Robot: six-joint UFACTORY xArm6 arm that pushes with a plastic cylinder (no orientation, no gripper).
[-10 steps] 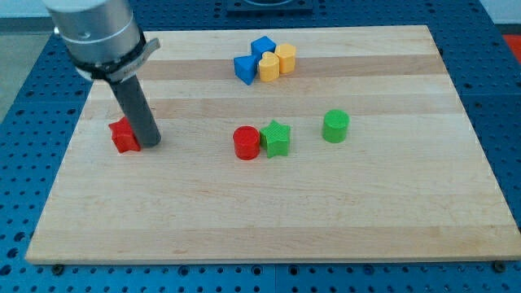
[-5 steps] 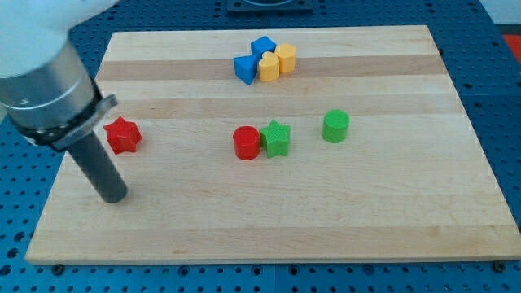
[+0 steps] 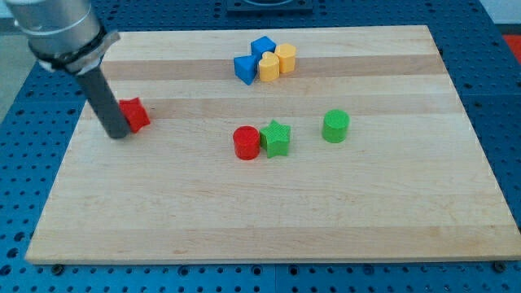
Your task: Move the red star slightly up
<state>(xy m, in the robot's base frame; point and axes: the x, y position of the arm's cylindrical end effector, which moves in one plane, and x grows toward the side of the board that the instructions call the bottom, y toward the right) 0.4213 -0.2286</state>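
Observation:
The red star (image 3: 135, 114) lies on the wooden board (image 3: 269, 212) at the view's left. My tip (image 3: 117, 134) rests on the board right against the star's lower left side, and the rod hides the star's left part. A red cylinder (image 3: 246, 143) and a green star (image 3: 276, 137) sit touching near the board's middle.
A green cylinder (image 3: 335, 126) stands right of the green star. Near the view's top, two blue blocks (image 3: 244, 68) (image 3: 262, 47) and two yellow blocks (image 3: 268, 67) (image 3: 285, 59) form a tight cluster. The arm's grey body (image 3: 57, 28) fills the view's top left corner.
My tip swung from the star's right side down and left, then came back up against its lower left. The red star has moved up and slightly right.

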